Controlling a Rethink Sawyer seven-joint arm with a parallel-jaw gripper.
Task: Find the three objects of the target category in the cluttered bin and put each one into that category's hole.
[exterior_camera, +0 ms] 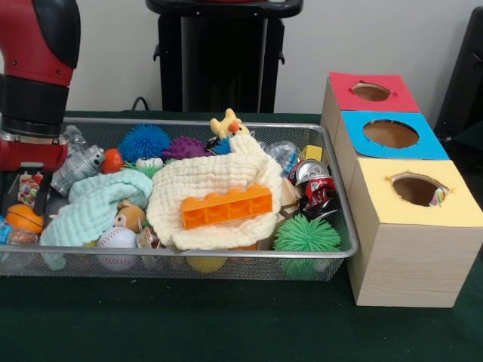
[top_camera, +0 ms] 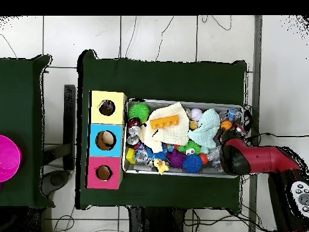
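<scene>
so your gripper (exterior_camera: pixel 26 197) hangs low inside the wire bin (exterior_camera: pixel 332 143), at the end farthest from the three-hole box (exterior_camera: pixel 411 249); i can't tell whether it is parted or closed. the target category isn't shown, so search slowly: lift the cream cloth (exterior_camera: pixel 204 185) under the orange block (exterior_camera: pixel 226 207), which likely hides things.
</scene>
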